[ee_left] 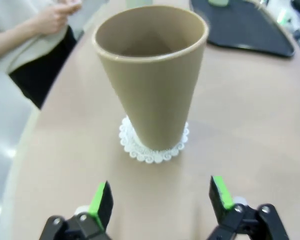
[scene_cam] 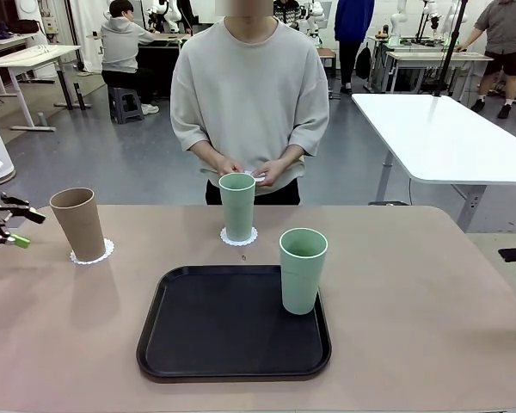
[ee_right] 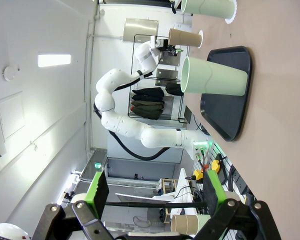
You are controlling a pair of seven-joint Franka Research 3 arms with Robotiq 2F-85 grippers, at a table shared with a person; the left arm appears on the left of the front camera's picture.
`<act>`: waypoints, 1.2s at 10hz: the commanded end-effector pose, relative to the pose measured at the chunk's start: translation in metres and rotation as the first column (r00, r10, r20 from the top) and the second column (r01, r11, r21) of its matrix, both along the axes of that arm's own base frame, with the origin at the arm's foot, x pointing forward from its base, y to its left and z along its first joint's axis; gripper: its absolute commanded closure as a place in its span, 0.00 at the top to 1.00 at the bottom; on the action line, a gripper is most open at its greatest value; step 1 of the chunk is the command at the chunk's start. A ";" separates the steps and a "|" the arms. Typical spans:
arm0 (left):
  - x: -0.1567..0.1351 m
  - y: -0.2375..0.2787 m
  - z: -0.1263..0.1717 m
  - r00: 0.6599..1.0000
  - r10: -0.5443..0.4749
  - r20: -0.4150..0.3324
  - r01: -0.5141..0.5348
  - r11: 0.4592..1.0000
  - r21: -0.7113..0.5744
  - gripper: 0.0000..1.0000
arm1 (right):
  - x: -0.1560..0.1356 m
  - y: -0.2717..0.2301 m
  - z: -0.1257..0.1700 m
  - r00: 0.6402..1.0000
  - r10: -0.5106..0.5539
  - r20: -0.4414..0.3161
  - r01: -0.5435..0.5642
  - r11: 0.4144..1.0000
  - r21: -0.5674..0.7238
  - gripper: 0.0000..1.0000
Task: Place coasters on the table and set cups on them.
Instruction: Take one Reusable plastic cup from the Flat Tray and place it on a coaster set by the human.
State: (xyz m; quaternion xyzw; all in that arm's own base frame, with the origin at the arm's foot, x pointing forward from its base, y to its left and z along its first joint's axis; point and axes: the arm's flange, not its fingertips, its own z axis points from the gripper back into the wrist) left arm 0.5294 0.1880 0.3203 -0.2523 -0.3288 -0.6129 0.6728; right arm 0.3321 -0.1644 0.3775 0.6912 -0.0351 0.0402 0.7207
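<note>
A brown cup [scene_cam: 79,224] stands upright on a white lacy coaster [scene_cam: 92,252] at the left of the beige table [scene_cam: 413,327]. My left gripper [ee_left: 160,200] is open just short of the brown cup [ee_left: 150,80] and its coaster [ee_left: 154,147], touching neither. One mint cup [scene_cam: 237,206] stands on a second coaster [scene_cam: 239,237] at the far middle. Another mint cup [scene_cam: 303,269] stands on the right part of the black tray [scene_cam: 206,344]. My right gripper [ee_right: 152,192] is open and empty, off at the table's right edge, far from that mint cup [ee_right: 212,75].
A person stands at the far side, both hands [scene_cam: 241,169] together at waist height on a small white piece [scene_cam: 256,178]. A white-topped table [scene_cam: 447,138] stands behind to the right. Bare tabletop lies to the right of the tray.
</note>
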 end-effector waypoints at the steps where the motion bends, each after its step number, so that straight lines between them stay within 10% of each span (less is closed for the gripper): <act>1: -0.028 -0.037 0.047 0.999 0.008 0.038 -0.014 0.986 0.167 1.00 | 0.000 0.000 0.002 1.000 0.000 0.007 0.000 1.000 0.011 1.00; 4: -0.048 -0.100 0.097 0.995 -0.030 0.095 -0.006 0.933 0.361 1.00 | 0.000 0.000 0.002 1.000 0.000 0.007 0.000 1.000 0.011 1.00; 9: -0.091 -0.137 0.178 0.961 0.207 0.183 -0.271 0.838 0.474 1.00 | 0.000 0.000 0.002 1.000 0.000 0.007 0.000 1.000 0.011 1.00; 12: -0.116 -0.126 0.204 0.962 0.271 0.027 -0.238 0.790 0.565 1.00 | 0.000 0.000 0.002 1.000 0.000 0.007 0.000 1.000 0.011 1.00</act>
